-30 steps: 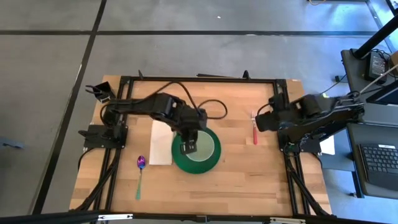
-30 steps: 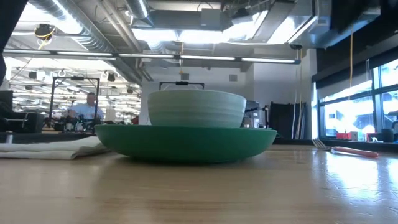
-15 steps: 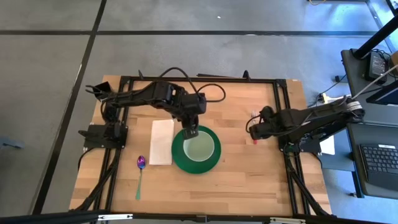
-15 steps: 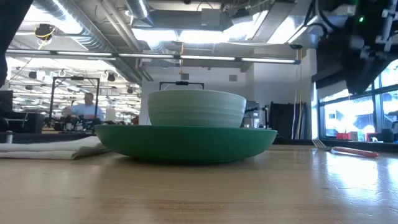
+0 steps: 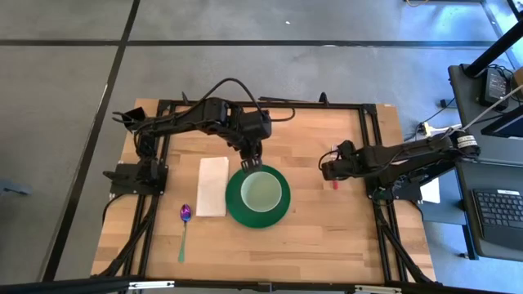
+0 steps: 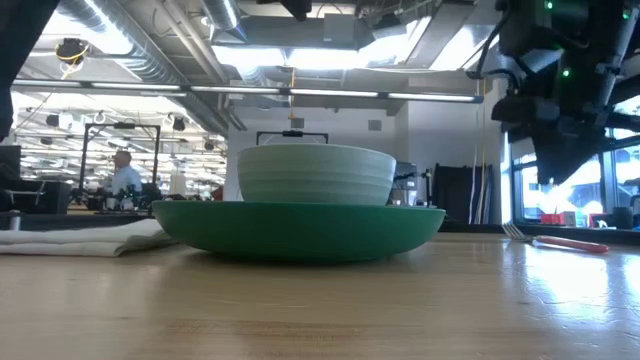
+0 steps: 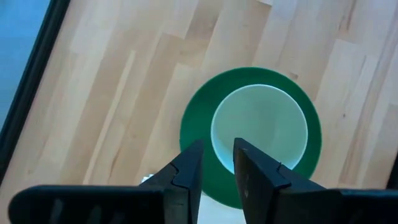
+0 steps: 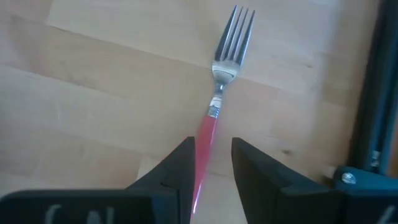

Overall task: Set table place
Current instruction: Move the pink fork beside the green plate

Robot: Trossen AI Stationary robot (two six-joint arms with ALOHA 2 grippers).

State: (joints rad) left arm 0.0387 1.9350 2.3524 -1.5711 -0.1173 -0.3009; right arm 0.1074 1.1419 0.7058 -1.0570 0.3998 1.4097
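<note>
A pale green bowl (image 5: 262, 193) stands in a dark green plate (image 5: 235, 204) mid-table; the low view shows the bowl (image 6: 316, 174) resting inside the plate (image 6: 300, 230). My left gripper (image 5: 250, 157) hovers open with a narrow gap above the plate's far rim; in its wrist view the gripper (image 7: 217, 155) looks down on the bowl (image 7: 260, 127). A red-handled fork (image 5: 334, 173) lies flat on the wooden table (image 5: 327, 233), right of the plate. My right gripper (image 5: 327, 169) is open above it; in its wrist view the fingers of the gripper (image 8: 210, 152) stand on either side of the fork (image 8: 225, 65) without touching.
A folded white napkin (image 5: 212, 186) lies left of the plate, and a spoon (image 5: 185, 222) with a purple bowl lies near-left of it. A black rail frame (image 5: 270, 104) runs around the tabletop. In the low view the right arm (image 6: 560, 90) hangs well above the fork (image 6: 560, 242).
My left gripper has drawn back from over the bowl toward the table's far edge, leaving bowl and plate where they stood. My right arm has come down over the fork.
</note>
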